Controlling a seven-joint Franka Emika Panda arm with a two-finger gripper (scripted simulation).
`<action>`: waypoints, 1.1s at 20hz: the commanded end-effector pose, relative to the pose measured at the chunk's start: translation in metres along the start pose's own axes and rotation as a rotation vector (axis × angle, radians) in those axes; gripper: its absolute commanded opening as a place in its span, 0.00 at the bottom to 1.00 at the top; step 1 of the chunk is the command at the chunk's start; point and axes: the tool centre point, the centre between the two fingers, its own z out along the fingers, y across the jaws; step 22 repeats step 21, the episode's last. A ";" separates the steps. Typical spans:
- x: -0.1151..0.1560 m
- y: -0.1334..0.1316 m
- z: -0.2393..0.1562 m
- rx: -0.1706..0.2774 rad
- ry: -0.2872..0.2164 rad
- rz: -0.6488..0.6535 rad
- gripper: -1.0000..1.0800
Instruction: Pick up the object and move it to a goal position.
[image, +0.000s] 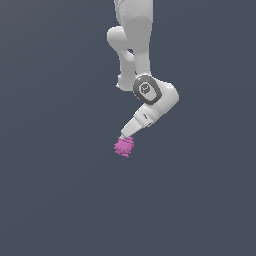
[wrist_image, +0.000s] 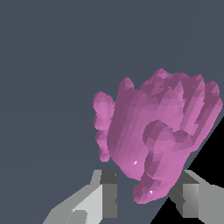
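Jaws spread either side of pink obj (wrist_image: 157, 135), no markings visible.

A plain dark slate-blue backdrop (image: 55, 200) fills the exterior view from edge to edge; no wall, floor line, furniture or window can be made out; the light is flat and even; the wrist view shows the same tone.

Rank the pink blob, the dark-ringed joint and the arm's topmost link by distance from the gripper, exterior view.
1. Pink blob, right at the gripper tip.
2. Dark-ringed joint, up the arm.
3. Topmost link, at the frame's top.
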 end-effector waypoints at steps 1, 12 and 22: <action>0.011 0.018 -0.013 0.000 0.000 0.000 0.00; 0.046 0.073 -0.048 0.001 0.000 0.000 0.00; 0.054 0.084 -0.055 0.002 0.001 0.000 0.00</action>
